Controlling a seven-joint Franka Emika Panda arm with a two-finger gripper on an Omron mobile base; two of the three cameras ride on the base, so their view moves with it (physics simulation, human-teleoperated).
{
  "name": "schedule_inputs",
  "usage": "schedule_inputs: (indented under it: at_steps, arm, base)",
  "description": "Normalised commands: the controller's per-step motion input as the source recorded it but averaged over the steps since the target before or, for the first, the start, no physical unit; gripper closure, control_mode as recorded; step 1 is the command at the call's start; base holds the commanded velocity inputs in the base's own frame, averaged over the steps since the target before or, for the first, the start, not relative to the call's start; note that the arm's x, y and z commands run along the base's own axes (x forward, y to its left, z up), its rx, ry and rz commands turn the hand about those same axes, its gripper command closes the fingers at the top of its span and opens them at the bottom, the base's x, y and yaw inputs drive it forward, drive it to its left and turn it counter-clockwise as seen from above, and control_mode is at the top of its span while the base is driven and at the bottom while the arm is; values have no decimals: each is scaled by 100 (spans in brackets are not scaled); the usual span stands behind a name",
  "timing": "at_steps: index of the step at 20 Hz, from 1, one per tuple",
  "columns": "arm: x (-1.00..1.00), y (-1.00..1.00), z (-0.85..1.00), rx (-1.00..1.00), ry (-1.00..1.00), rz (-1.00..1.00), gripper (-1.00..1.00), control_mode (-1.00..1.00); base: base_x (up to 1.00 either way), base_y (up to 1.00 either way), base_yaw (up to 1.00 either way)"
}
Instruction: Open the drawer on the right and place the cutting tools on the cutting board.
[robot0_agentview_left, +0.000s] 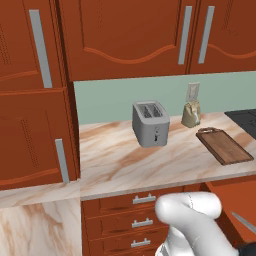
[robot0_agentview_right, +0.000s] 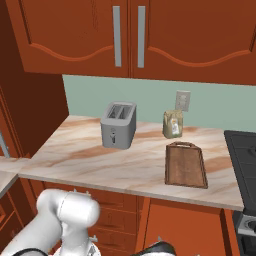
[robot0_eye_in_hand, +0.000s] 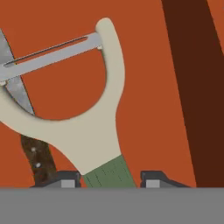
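In the hand view my gripper sits low inside the open drawer, its two fingertips open on either side of the peeler's green handle. The peeler has a whitish looped head with a grey blade across it. Beside it lies the knife, with a grey blade and a dark riveted handle, partly under the peeler's head. In the left base view the drawer stands pulled out at the lower right, with the knife blade showing inside. The cutting board lies bare on the counter's right part.
A grey toaster stands mid-counter, and a small tan bag stands by the wall behind the board. A black stove top borders the counter on the right. Three narrow drawer fronts sit below the counter edge.
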Motion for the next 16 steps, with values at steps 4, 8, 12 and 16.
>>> schedule_inputs:
  at_steps: [4,8,12,16]
  arm:
    - [27,78,100,0,-35,-10,100,-100]
    - [67,84,100,0,-22,-11,100,-100]
    - [92,79,100,0,-8,-9,100,-100]
    - [100,62,100,0,-1,-5,100,-100]
  base:
    - [0,0,0]
    - [0,0,0]
    - [0,0,0]
    - [0,0,0]
